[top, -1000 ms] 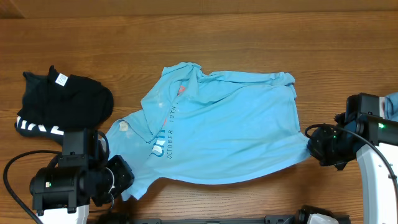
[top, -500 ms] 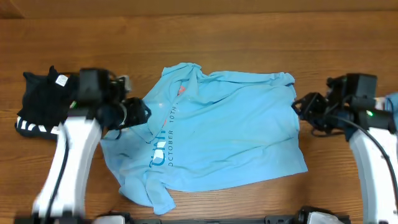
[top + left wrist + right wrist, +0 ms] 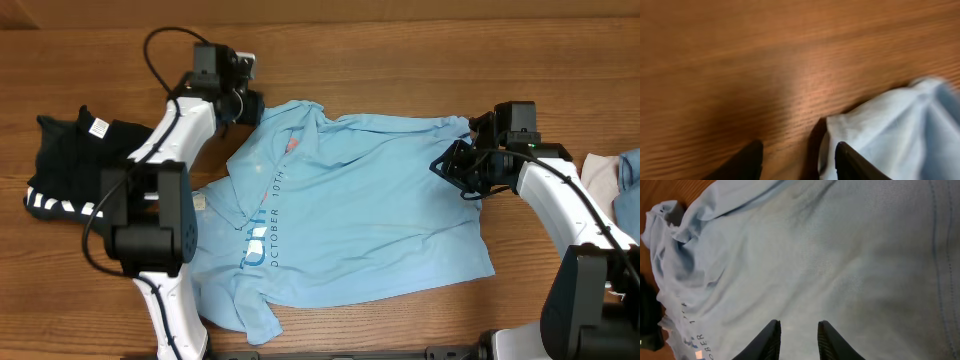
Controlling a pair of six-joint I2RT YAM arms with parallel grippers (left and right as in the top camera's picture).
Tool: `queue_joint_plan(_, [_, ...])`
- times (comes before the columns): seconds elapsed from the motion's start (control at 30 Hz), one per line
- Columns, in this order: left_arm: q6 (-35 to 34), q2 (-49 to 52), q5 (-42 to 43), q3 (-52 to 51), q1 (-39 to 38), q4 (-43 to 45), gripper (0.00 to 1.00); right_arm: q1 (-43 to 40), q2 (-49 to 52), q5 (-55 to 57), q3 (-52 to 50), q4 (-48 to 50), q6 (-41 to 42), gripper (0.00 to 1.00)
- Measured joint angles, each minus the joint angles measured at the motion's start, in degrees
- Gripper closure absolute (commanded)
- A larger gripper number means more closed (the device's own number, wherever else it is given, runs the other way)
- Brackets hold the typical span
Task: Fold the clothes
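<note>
A light-blue T-shirt [image 3: 370, 215] lies spread, print up, in the middle of the table. In the right wrist view its cloth [image 3: 840, 255] fills the picture. A black garment with white lettering [image 3: 80, 165] lies bunched at the left. My left gripper [image 3: 250, 105] is at the shirt's far left corner. It [image 3: 797, 152] is open, one finger over the shirt's edge [image 3: 890, 125] and bare wood between the fingers. My right gripper [image 3: 453, 168] hangs over the shirt's right side. It [image 3: 799, 332] is open just above the cloth and holds nothing.
More cloth, white and blue [image 3: 612, 172], lies at the table's right edge. The left arm [image 3: 150, 210] runs up along the shirt's left side, partly over it. Wooden tabletop [image 3: 400, 60] shows beyond the shirt.
Both grippers have let go of the shirt's near corners and swung from the near edge to its far side. The shirt's near hem now lies flat.
</note>
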Motion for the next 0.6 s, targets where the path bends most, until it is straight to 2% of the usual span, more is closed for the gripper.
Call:
queue_joint_plan(0.1, [0.68, 2.75, 0.0, 0.0, -0.76, 0.07, 0.47, 0.02, 0.0, 0.0, 0.0, -0.26, 0.02, 0.72])
queue_joint_plan(0.17, [1.51, 2.95, 0.02, 0.0, -1.14, 0.46, 0.67, 0.02, 0.0, 0.02, 0.0, -0.28, 0.04, 0.72])
queue_joint_plan(0.33, [2.8, 2.95, 0.02, 0.0, -1.86, 0.83, 0.71, 0.0, 0.0, 0.02, 0.0, -1.03, 0.04, 0.72])
queue_joint_plan(0.37, [2.8, 2.95, 0.04, 0.15, -1.86, 0.55, 0.7, 0.0, 0.0, 0.02, 0.0, -1.11, 0.02, 0.72])
queue_joint_plan(0.43, [2.82, 2.95, 0.33, 1.14, -1.86, 0.22, 0.31, 0.0, 0.0, 0.09, 0.0, -1.22, 0.02, 0.72])
queue_joint_plan(0.47, [2.97, 2.95, 0.7, 1.55, -1.86, 0.0, 0.3, 0.02, 0.0, 0.24, 0.0, -1.31, 0.04, 0.72])
queue_joint_plan(0.53, [2.99, 2.95, 2.01, 1.79, -1.86, -1.38, 0.36, 0.02, 0.0, 0.48, 0.0, -1.38, 0.07, 0.72])
queue_joint_plan(0.6, [3.02, 2.95, 2.97, 1.81, -1.86, -2.05, 0.48, 0.02, 0.0, 0.52, 0.0, -1.38, 0.04, 0.72])
